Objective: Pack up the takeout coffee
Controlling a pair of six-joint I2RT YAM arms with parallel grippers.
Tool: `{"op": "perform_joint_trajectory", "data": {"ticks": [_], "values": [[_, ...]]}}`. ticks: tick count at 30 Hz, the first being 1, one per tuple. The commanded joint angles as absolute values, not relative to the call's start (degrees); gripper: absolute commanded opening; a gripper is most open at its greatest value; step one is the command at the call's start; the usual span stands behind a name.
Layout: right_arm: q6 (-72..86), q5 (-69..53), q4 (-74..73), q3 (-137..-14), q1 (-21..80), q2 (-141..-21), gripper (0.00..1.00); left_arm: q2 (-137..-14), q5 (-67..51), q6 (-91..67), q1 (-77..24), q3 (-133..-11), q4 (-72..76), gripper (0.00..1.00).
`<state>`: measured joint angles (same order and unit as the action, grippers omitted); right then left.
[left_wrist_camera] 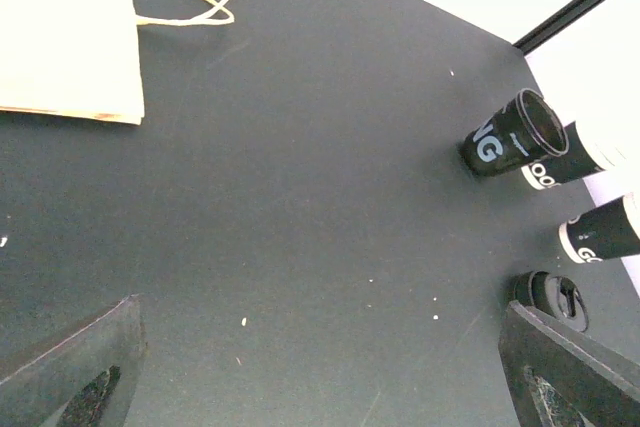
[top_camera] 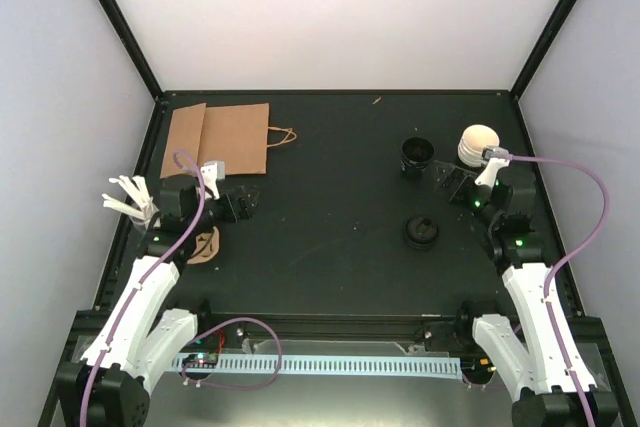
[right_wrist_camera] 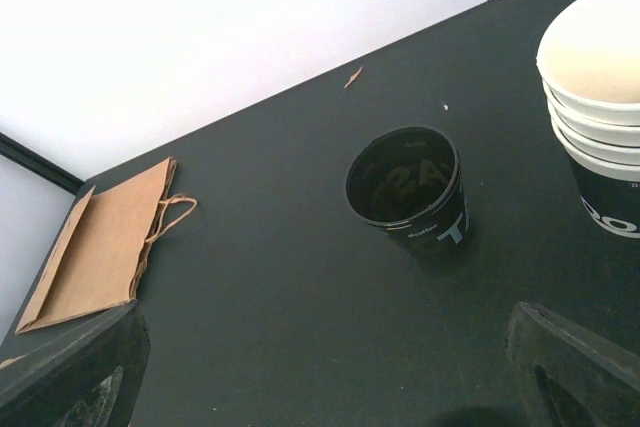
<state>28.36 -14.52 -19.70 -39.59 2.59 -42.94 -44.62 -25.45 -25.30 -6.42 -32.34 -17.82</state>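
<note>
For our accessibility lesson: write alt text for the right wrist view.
A black cup with a dark inside stands at centre, a nested stack of cream-lined cups at right, a flat brown paper bag far left. The open right gripper frames the bottom corners.

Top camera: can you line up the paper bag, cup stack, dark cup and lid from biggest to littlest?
1. Brown paper bag, by far.
2. Stack of cups, only slightly.
3. Black cup with dark inside.
4. Black lid: about as wide as the cup, but much lower.
</note>
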Motion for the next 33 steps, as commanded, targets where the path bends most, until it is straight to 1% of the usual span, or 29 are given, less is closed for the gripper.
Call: {"op": "perform_joint_trajectory", "data": {"ticks": [1,8,13,16,21,24,30,33], "values": [[27.3,-14.5,-19.8,-38.8,2.7,-42.0,1.00,-44.7,-22.7,-24.3,-6.5,-35.6,-19.7,0.99],[30.6,-12.9,-22.3,-38.6,2.7,-41.7,1.00,-46.2,-14.5,-28.9,-6.4,-37.0,-20.2,0.99],[35.1,-9.8,-28.4,-40.4,2.7,-41.7,1.00,-46.1,-12.7,-30.2,-5.5,-36.2,-16.4,0.99],[34.1,-9.4,-30.4,-40.4,2.7,-41.0,1.00,-47.8,-12.3,-28.5,-5.5,-36.6,-13.8,0.99],[30.2,-12.9,-29.9,-38.6,2.7,-36.2,1.00,-58.0,-8.0,-24.1,-7.0,-46.6,-21.9,0.99],[30.3,-14.0,-29.5,-38.0,2.7,-34.5,1.00,-65.3,-0.9,-21.8,-10.6,-53.9,-27.7,0.99],[29.3,-15.0,-31.3,-39.5,2.7,-37.6,1.00,-80.2,15.0,-17.4,-18.0,-66.4,-36.6,0.99],[29.0,-15.6,-31.5,-39.8,2.7,-38.2,1.00,-87.6,19.6,-15.4,-19.6,-73.0,-40.8,0.99]]}}
